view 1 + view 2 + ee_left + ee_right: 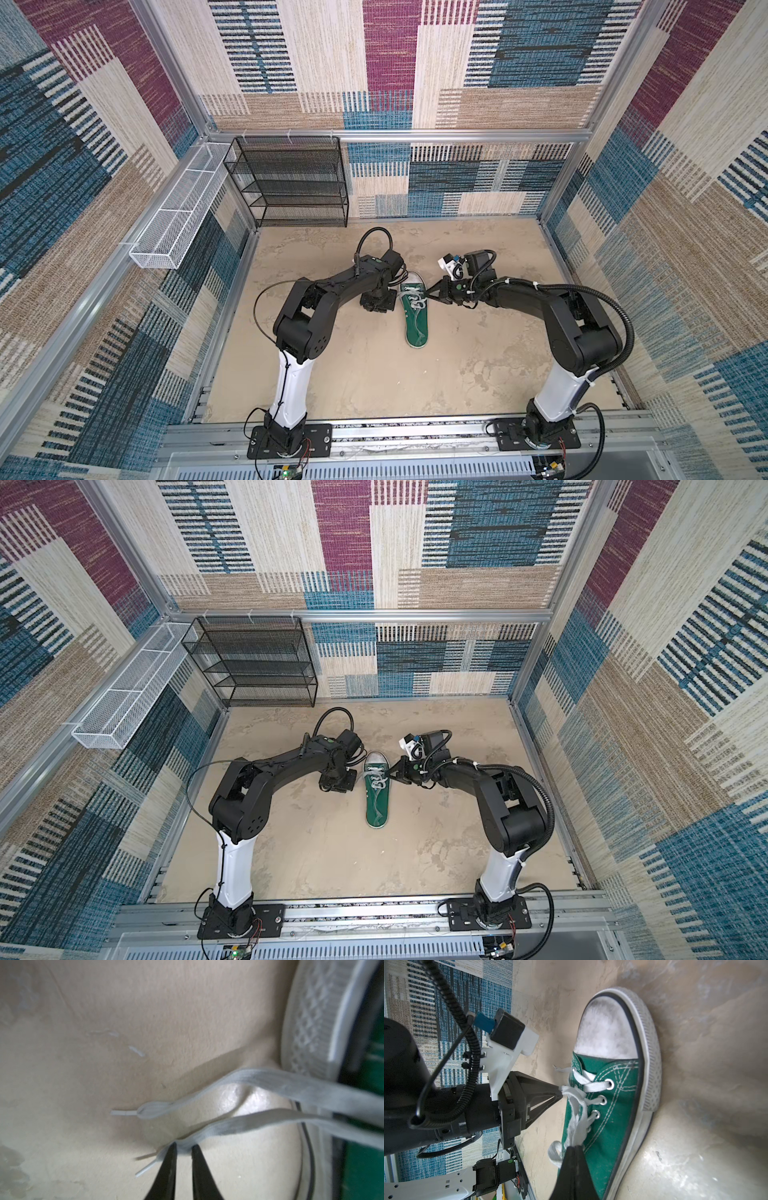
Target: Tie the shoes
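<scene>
Sneaker (417,328) between left tool (184,1146), right tool (574,1147); laces (577,1118) pinched.

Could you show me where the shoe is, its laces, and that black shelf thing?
sneaker (612,1126): right wrist view, on the green canvas side.
laces (596,1086): right wrist view, on a strand crossing to an eyelet.
black shelf (295,193): in a top view, on a middle tier.

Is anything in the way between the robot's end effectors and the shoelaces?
No, nothing visible is. The left end effector already has one of the laces between its tips, and the right end effector is pinched shut on a bunch of them at the green sneaker.
</scene>
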Robot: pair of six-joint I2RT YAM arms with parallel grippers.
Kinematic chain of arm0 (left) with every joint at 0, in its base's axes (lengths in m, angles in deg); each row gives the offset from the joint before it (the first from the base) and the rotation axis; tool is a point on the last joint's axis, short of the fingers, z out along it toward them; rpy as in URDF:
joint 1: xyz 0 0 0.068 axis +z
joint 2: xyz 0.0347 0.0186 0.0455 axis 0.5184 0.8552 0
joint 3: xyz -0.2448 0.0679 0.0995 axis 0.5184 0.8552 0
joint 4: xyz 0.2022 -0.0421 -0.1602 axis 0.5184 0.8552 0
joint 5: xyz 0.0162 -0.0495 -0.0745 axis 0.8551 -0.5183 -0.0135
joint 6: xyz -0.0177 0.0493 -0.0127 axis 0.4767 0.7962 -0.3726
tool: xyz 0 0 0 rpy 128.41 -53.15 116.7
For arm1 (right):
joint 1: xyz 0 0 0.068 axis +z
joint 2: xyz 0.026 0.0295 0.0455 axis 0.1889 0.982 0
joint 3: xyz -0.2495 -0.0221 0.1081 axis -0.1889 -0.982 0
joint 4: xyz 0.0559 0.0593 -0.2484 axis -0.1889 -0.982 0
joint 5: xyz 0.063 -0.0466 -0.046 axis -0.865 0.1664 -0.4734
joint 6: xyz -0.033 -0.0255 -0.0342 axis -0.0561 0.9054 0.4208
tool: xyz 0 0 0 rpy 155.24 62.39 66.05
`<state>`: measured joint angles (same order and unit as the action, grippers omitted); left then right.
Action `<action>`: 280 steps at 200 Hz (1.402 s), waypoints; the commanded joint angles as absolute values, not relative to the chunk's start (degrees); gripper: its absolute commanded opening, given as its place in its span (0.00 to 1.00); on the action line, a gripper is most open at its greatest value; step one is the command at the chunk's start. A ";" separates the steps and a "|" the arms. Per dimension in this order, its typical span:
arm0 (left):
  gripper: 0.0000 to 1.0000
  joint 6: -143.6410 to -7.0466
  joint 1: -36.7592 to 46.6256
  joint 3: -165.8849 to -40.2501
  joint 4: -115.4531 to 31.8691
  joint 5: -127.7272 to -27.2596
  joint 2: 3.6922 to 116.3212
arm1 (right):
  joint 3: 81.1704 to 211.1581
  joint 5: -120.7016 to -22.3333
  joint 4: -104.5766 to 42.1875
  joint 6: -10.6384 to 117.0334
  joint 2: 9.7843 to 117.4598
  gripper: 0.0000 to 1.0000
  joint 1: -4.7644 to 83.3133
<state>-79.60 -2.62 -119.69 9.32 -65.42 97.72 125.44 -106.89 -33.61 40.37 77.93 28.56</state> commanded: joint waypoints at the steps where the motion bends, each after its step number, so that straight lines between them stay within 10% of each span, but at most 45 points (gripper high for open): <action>1: 0.10 -78.61 -2.64 -119.86 10.00 -64.69 98.05 | 125.24 -106.82 -33.09 40.75 77.64 0.00 28.59; 280: 0.00 -81.06 -12.81 -109.35 9.28 -68.02 66.94 | 125.13 -106.07 -21.02 33.17 78.91 0.01 28.64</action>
